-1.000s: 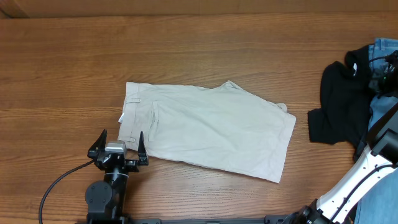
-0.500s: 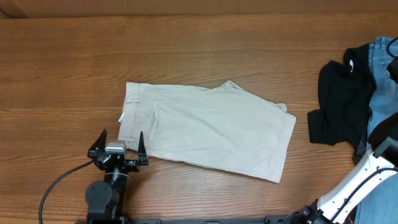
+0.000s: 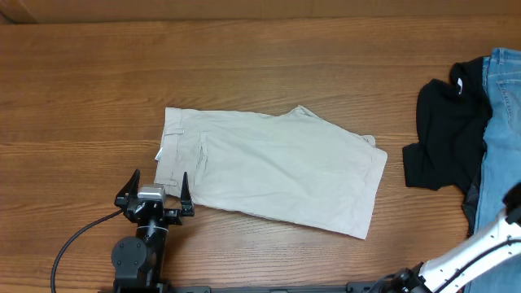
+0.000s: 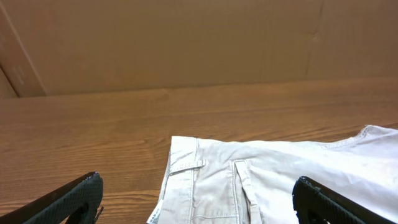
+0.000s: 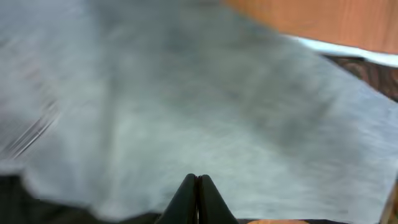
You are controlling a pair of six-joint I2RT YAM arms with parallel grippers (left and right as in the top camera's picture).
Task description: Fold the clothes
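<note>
The beige shorts (image 3: 277, 167) lie flat in the middle of the table, folded in half, waistband to the left and leg hem to the right. My left gripper (image 3: 159, 181) is open and empty at the waistband's near corner, with a finger on either side. In the left wrist view the shorts (image 4: 261, 180) show the waistband, a belt loop, a pocket seam and a white label (image 4: 155, 214) between my open fingers (image 4: 196, 193). My right gripper (image 5: 198, 186) is shut, with blurred grey-blue cloth beneath it. It is outside the overhead view.
A black garment (image 3: 444, 138) and blue denim jeans (image 3: 501, 138) lie heaped at the right edge. The right arm's white link (image 3: 480, 248) crosses the lower right corner. A cardboard wall (image 4: 186, 43) stands behind the table.
The right gripper has risen from the black and denim heap and out of the overhead view. The left arm and the shorts have not moved.
</note>
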